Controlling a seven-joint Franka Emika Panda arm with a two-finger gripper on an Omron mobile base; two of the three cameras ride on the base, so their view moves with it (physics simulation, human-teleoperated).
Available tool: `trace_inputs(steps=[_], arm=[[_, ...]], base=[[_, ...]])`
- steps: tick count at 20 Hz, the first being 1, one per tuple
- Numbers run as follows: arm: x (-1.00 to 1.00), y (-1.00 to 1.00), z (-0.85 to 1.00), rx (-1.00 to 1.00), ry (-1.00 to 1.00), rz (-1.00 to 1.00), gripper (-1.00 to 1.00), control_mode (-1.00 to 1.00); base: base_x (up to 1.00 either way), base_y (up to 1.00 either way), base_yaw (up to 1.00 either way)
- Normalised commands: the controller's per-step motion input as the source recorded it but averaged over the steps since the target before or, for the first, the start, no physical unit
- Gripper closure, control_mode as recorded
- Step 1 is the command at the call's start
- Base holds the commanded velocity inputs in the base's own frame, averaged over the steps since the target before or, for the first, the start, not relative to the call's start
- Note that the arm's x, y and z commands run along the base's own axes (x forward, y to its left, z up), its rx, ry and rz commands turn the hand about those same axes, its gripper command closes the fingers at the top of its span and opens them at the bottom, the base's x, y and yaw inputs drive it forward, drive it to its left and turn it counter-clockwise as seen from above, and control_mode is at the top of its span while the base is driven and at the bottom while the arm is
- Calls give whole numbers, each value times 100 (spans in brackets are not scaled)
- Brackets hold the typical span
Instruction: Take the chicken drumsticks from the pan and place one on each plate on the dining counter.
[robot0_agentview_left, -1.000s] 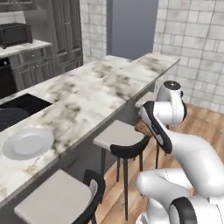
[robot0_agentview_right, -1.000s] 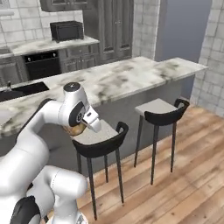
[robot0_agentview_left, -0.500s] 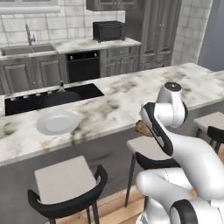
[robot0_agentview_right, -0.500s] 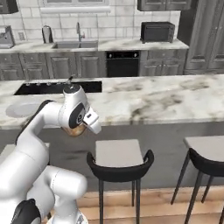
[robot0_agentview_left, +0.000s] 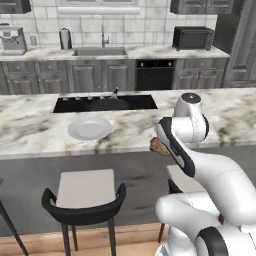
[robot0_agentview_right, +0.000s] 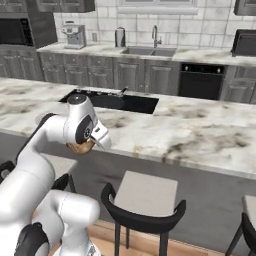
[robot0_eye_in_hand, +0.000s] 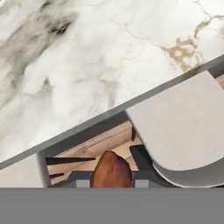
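**Midway: one drumstick in the hand, the plate in view bare**

So, going left to right in the left base view, we first meet a pale plate (robot0_agentview_left: 90, 128) lying on the marble tabletop (robot0_agentview_left: 30, 132), just in front of the black cooktop (robot0_agentview_left: 105, 103). It carries nothing. Further right, beside the arm's white wrist and at the tabletop's near edge, sits a glossy brown drumstick (robot0_agentview_left: 159, 146). We see the same piece tucked under the wrist in the right base view, and in the hand view it rises between the two dark tips, with a pale stool seat (robot0_eye_in_hand: 183, 124) and the wooden floor below it. The hand (robot0_eye_in_hand: 111, 183) is pressed together on that drumstick, pinching it.

We judge the task roughly at its middle. One piece is lifted and being carried, but no piece rests on a plate in these views. We cannot make out the pan, the second drumstick or a second plate, so we cannot say how that half stands. What is left, as we read it: bring this piece over the plate, well to the left of the hand, and set it down.

Against half a second ago the whole scene has swung. The base has turned, so the plate now lies nearer the middle, while the grip looks unchanged.
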Motion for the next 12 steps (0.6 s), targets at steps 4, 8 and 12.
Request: trace_inputs(steps=[4, 8, 12], arm=[[0, 0, 0, 0, 0, 0, 100, 100], [0, 0, 0, 0, 0, 0, 100, 100], [0, 0, 0, 0, 0, 0, 100, 100]], base=[[72, 6, 20], [62, 5, 5], [54, 5, 0]])
